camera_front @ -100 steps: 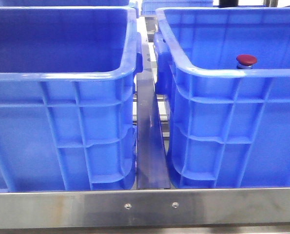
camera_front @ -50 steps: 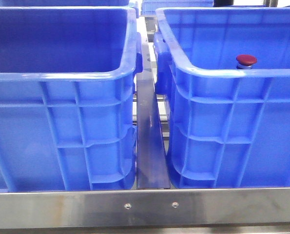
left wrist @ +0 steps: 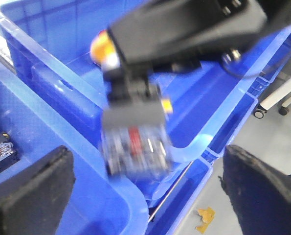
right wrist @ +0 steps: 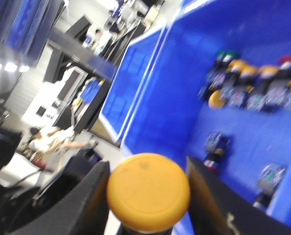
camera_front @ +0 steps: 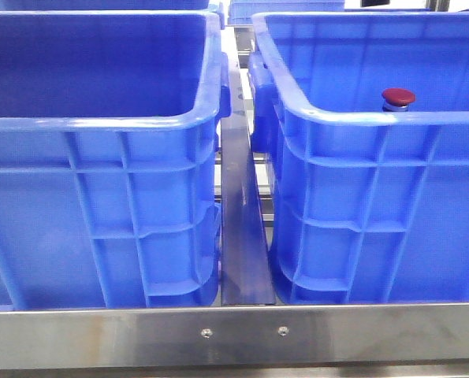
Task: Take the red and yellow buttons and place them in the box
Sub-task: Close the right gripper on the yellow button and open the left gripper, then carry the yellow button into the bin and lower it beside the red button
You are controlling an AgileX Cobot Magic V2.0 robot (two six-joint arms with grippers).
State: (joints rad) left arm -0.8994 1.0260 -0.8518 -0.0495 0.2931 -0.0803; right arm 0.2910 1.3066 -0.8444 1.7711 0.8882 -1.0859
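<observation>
Between my right gripper [right wrist: 147, 198] fingers [right wrist: 81, 196]: one yellow button [right wrist: 147, 188], its cap smooth, matte and round, filling the gap, so that hand is closed on it. The left wrist view shows the same item hanging under the black arm over crate rims, with an orange-yellow cap on top and a boxy clear-plastic contact block [left wrist: 135, 142] below showing red and metal parts inside; blurred. My left gripper [left wrist: 147, 196]: pads [left wrist: 35, 191] dark and rough-textured, spread wide, nothing held. Change since a second ago: in the front view a dark piece of arm at the top edge has slid off to the right, and nothing else has shifted, so I judge the yellow item to be in carry and not yet set down. Red button [camera_front: 398, 98]: a glossy dark-red dome on a silvery collar, standing upright inside the right-hand crate [camera_front: 376, 118], just behind its near rim and untouched. Left-hand crate [camera_front: 100, 124]: matching bright blue moulded plastic, ribbed walls, thick rolled rim, floor hidden. I cannot tell which crate is the receiving box. Further stock: a row of assorted buttons [right wrist: 253, 83] in a blue crate, blurred. Front edge: a brushed steel rail [camera_front: 234, 335] with two screws.
</observation>
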